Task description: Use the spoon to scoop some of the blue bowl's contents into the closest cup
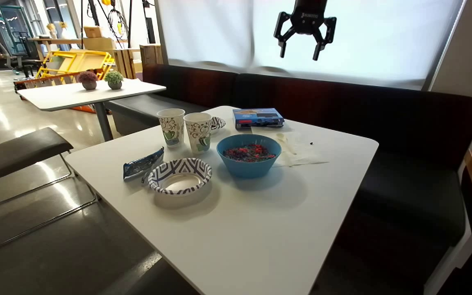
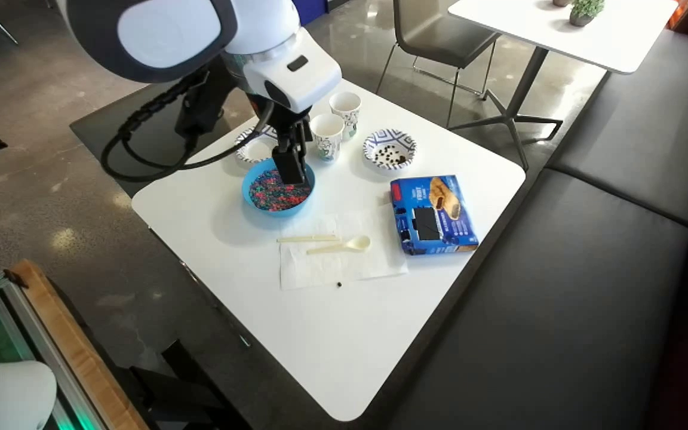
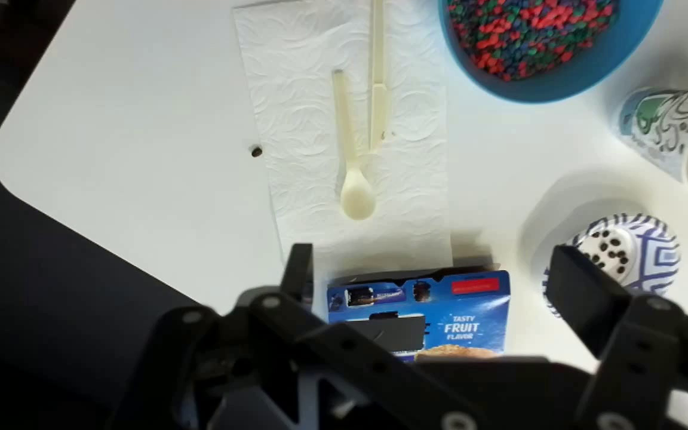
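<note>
The pale spoon (image 2: 344,245) lies on a white napkin; it also shows in the wrist view (image 3: 357,197). The blue bowl (image 1: 249,169) stands beside the napkin and shows partly in the wrist view (image 3: 535,93). Its contents (image 2: 275,191) are small red, green and dark pieces. Two patterned paper cups stand upright behind it; the cup nearer the bowl (image 1: 199,132) also shows in an exterior view (image 2: 327,143), with the farther cup (image 1: 172,128) beside it. My gripper (image 1: 299,58) is open and empty, high above the table; its fingers frame the blue box in the wrist view (image 3: 439,269).
A pale knife (image 3: 378,89) lies beside the spoon on the napkin (image 2: 308,272). A blue box (image 2: 433,218) lies near the bench side. A patterned bowl (image 2: 390,138) holds dark bits; another patterned bowl (image 1: 180,189) stands near a foil packet (image 1: 144,164).
</note>
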You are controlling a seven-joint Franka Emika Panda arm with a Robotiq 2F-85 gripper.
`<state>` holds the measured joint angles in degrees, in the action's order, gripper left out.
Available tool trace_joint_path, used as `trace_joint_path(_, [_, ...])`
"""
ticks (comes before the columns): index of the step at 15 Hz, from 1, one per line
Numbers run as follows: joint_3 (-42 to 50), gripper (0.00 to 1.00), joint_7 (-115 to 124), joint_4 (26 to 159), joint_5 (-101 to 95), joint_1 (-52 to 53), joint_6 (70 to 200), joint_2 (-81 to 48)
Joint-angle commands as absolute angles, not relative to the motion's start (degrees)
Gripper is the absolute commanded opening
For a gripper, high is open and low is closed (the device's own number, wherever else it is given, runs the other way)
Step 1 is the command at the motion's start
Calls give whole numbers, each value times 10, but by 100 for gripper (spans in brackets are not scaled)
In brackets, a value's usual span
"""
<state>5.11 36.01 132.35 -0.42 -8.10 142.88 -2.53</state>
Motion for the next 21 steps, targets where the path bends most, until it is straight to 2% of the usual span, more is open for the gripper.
trace_joint_path(1, [67,100,452,1284,-62,-62,1480,-114])
trace_joint_path(7, [124,100,483,1244,-116,-3,1595,-226])
trace_joint_path(9, [144,100,464,1220,-124,16,1556,-257])
trace_joint_path(10, [137,100,450,1252,-96,8,1581,-221])
trace_joint_path(17, [150,100,449,1226,-98,20,1575,-257])
trace_joint_path(21, [184,100,506,1216,-116,67,1624,-319])
